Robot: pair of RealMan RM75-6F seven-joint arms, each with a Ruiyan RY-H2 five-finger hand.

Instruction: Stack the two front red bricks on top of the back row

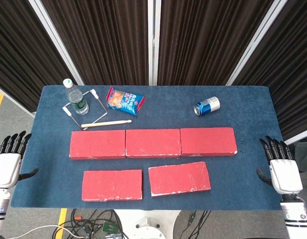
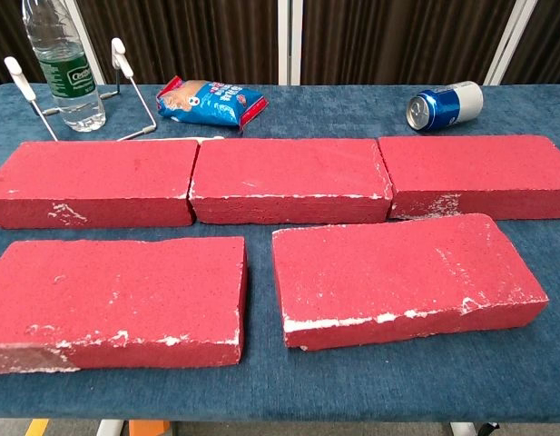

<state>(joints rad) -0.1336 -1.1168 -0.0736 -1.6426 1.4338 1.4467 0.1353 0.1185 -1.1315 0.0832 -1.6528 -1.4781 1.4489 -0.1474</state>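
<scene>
Lying flat on the dark blue cloth-covered table [image 1: 243,179], five rough red rectangular bricks form two rows. At the back, the left back brick [image 1: 97,144], the middle back brick [image 1: 153,143] and the right back brick [image 1: 208,141] sit end to end, touching. In front of them, the front left brick [image 1: 112,184] lies square to the table edge, while the front right brick [image 1: 179,179] is turned slightly askew; a narrow gap separates these two.

Both hands hang off the table's ends, well apart from any brick. The left hand [image 1: 9,162] and the right hand [image 1: 280,167] each hold nothing, with fingers straight and spread.

Behind the back row stand a clear plastic water bottle [image 1: 75,97], a bent wire stand [image 1: 83,107], a pale wooden stick [image 1: 106,123], a blue snack packet [image 1: 125,101] and a blue drink can [image 1: 207,106] on its side.
</scene>
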